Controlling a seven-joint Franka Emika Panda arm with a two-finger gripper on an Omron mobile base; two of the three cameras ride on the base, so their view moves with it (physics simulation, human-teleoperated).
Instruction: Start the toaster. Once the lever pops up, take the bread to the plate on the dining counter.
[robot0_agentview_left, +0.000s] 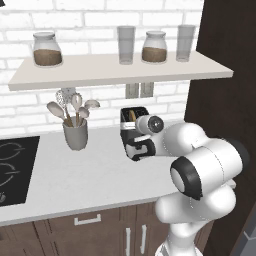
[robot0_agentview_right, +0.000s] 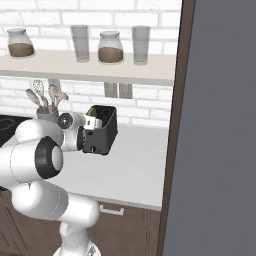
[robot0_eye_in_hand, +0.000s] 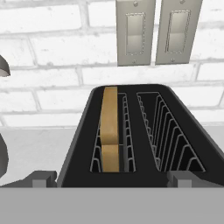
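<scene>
The dark grey toaster (robot0_eye_in_hand: 131, 131) stands on the white worktop against the brick wall, also seen as the toaster (robot0_agentview_left: 135, 116) and the toaster (robot0_agentview_right: 102, 131). The bread (robot0_eye_in_hand: 109, 127), a brown slice, sits on edge in the left slot; the right slot is empty. My gripper (robot0_eye_in_hand: 113, 179) hovers at the toaster's near end, open, with one fingertip (robot0_eye_in_hand: 41, 179) at each side and nothing between them. My hand (robot0_agentview_left: 140, 149) covers the toaster's front, so the lever is hidden. The plate and the dining counter are out of view.
A grey utensil cup (robot0_agentview_left: 75, 134) with spoons stands left of the toaster. A black hob (robot0_agentview_left: 12, 167) lies further left. A shelf (robot0_agentview_left: 115, 70) with jars and glasses hangs above. Two light switches (robot0_eye_in_hand: 135, 33) sit behind. A tall dark panel (robot0_agentview_right: 220, 125) bounds the right.
</scene>
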